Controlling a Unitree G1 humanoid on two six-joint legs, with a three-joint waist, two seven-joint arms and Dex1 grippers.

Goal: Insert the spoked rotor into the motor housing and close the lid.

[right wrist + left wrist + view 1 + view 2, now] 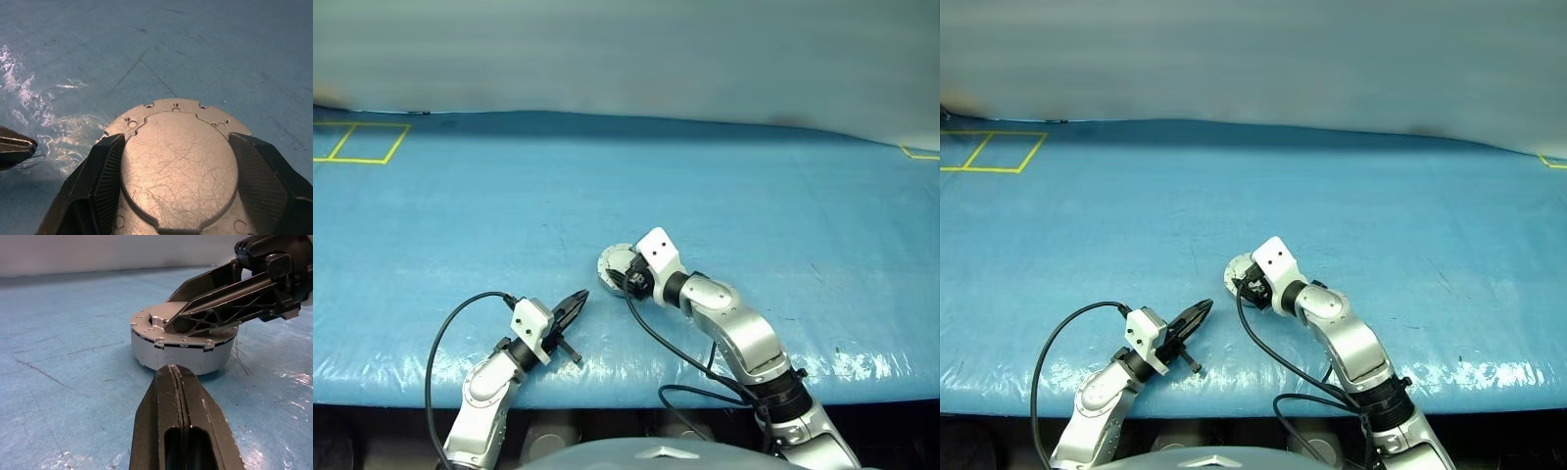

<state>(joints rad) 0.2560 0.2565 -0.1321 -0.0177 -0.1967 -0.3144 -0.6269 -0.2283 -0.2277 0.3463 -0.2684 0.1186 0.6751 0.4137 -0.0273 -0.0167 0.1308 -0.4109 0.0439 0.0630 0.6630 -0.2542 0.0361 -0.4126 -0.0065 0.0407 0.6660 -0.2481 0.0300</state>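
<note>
The motor housing [181, 350], a round grey metal case, stands on the blue table near the front middle. The lid [178, 166] lies flat on top of it, plain scratched grey face up. The spoked rotor is hidden. My right gripper [177, 142] is closed on the lid's raised disc, and its two black fingers [215, 308] lie over the lid, one toward each side of the disc. My left gripper [582, 296] is shut with nothing in it. It points at the housing [613, 262] from the near left, a short gap away.
The blue sheet [754, 215] covers the whole table, with its front edge [607, 397] close to both arms. Yellow tape squares [357, 143] mark the far left corner and a yellow tape corner [920, 152] the far right. Black cables [656, 343] trail from both wrists.
</note>
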